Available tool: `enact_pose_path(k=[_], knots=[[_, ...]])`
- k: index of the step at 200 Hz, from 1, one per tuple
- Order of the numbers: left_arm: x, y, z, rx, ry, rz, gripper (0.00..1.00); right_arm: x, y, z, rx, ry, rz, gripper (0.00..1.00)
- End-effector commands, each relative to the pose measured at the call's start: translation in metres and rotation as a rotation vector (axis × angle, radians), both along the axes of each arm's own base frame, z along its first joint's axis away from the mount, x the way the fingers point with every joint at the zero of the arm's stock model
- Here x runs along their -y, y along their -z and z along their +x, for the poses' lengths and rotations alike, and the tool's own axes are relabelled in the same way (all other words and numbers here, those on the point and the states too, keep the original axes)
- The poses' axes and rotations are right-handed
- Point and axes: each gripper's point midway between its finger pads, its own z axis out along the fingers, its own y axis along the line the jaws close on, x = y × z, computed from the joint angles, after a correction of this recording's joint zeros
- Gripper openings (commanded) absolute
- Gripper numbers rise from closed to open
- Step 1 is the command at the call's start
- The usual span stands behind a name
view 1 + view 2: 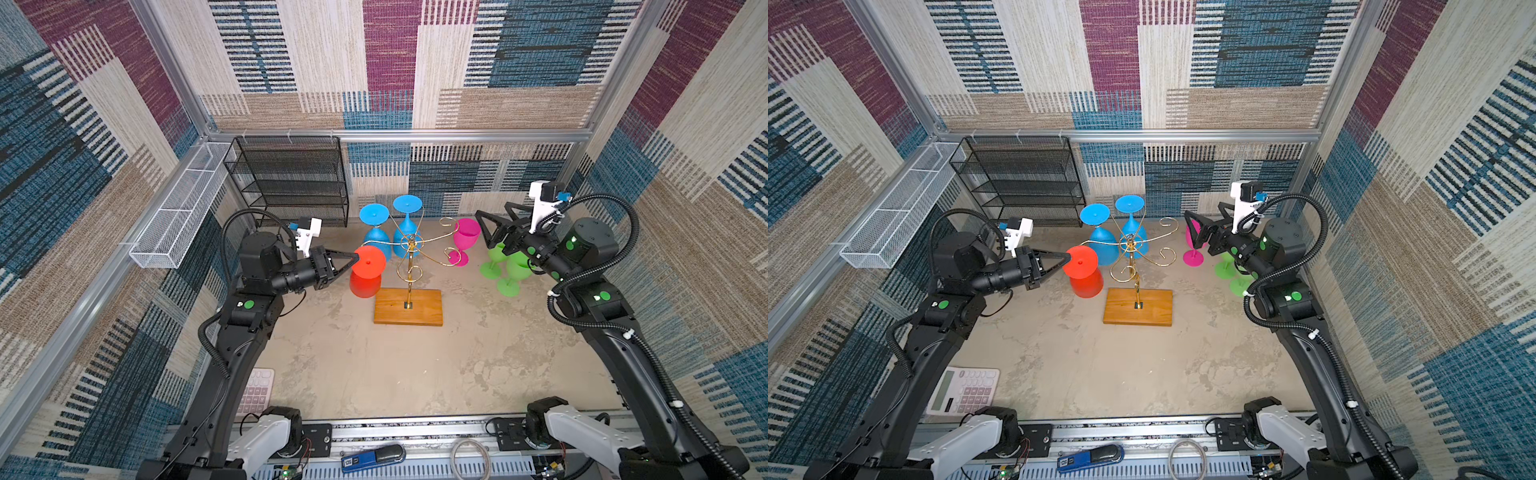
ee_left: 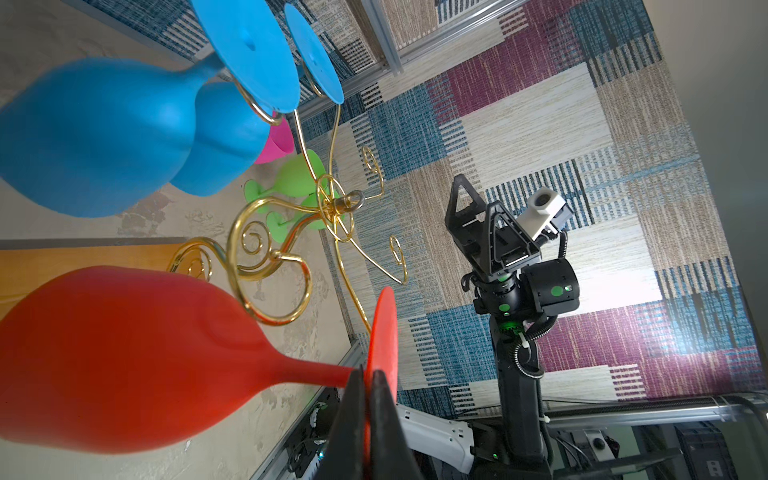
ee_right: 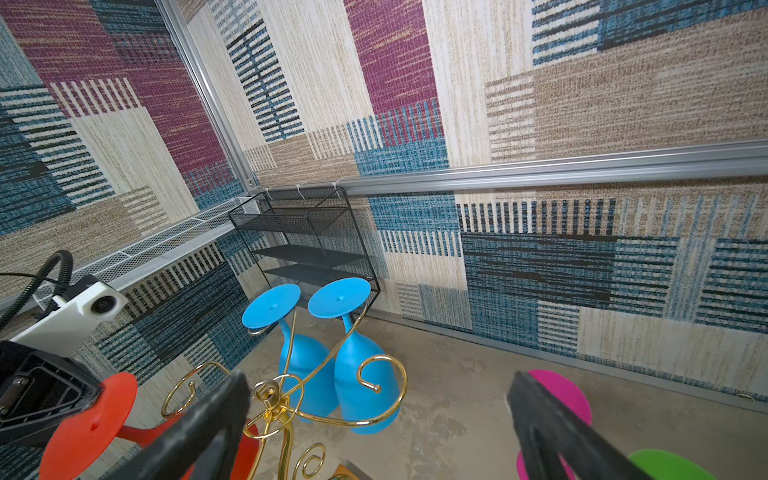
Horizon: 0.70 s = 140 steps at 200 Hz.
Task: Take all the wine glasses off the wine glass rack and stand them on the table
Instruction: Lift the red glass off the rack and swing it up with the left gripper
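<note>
On the rack (image 1: 409,282) hang two blue glasses (image 1: 374,215) (image 1: 407,203); left gripper (image 1: 356,258) pinches one red glass (image 1: 365,284), right gripper (image 1: 491,208) gapes.

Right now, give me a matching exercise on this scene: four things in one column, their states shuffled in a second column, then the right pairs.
Things:
1. red wine glass
2. blue wine glasses
3. pink wine glass
4. right end effector

States:
A. open wide
B. standing upright on the table
C. both hanging upside down from the wine glass rack, untouched
D. foot clamped in the shut left end effector

Pairs: 1-D, 2-C, 3-B, 4-A.
</note>
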Motion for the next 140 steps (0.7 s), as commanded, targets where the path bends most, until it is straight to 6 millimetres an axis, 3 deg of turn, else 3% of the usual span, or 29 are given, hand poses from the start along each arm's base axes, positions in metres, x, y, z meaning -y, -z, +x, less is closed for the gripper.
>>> enact_pose_path(k=[1,29,55,105,140], knots=[[-0.008,0.003,-0.012,-0.001,0.021,0.003,0.0,0.003,-0.01,-0.002,0.032,0.017,-0.014,0.99],[-0.022,0.002,-0.024,0.001,0.003,0.012,0.0,0.003,-0.011,-0.003,0.037,0.016,-0.019,0.99],[-0.048,-0.014,-0.025,0.048,-0.076,0.028,0.0,0.001,-0.011,-0.002,0.042,0.007,-0.036,0.99],[-0.09,-0.085,-0.003,0.195,-0.195,-0.111,0.0,-0.006,-0.016,0.002,0.074,-0.027,-0.112,0.99],[-0.113,-0.157,0.011,0.339,-0.196,-0.248,0.0,-0.02,-0.028,-0.002,0.153,-0.091,-0.129,0.99]])
